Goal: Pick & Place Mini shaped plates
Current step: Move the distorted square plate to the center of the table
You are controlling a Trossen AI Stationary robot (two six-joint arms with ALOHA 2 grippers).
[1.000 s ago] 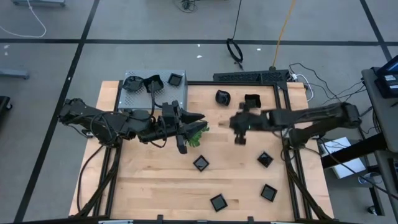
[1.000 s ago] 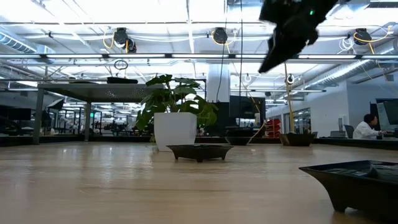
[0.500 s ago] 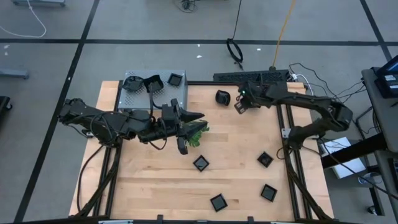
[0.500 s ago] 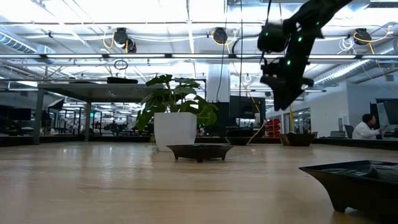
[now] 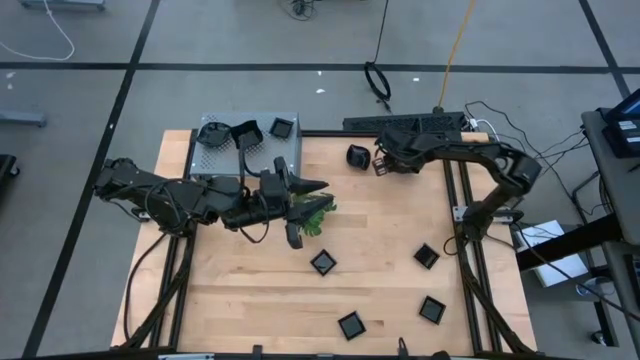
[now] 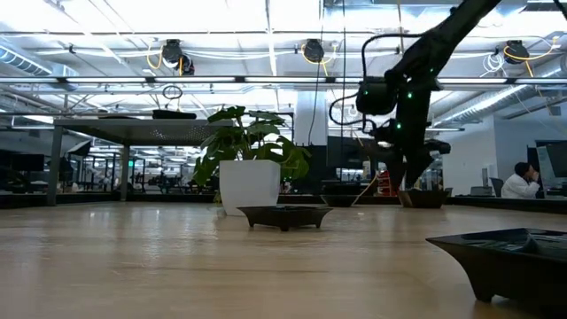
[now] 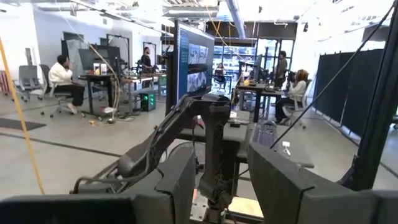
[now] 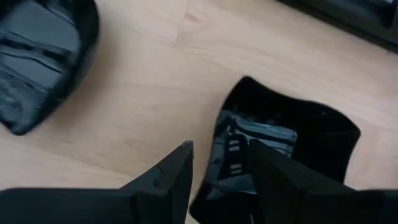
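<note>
Several small black plates lie on the wooden table (image 5: 370, 230): a rounded one (image 5: 357, 156) at the far edge and square ones (image 5: 322, 262), (image 5: 427, 256) nearer. My right gripper (image 8: 221, 180) is open, pointing steeply down over an irregular black plate (image 8: 292, 140) beside the rounded plate (image 8: 43, 56). One finger stands over the wood and the other over the plate's hollow, with its rim between them; whether they touch it I cannot tell. My left gripper (image 7: 221, 186) is open and holds nothing, raised above the green plant (image 5: 316, 214).
A grey perforated box (image 5: 262, 150) at the far left corner carries three more black plates (image 5: 243, 132). Two square plates (image 5: 432, 309), (image 5: 351, 325) lie near the front edge. A black frame rail (image 5: 405, 122) runs along the far edge, behind my right gripper (image 5: 381, 167).
My right gripper has swung from above the table's middle toward the far edge, rolled, and come down over the irregular plate next to the rounded one. The plates have stayed where they were.
</note>
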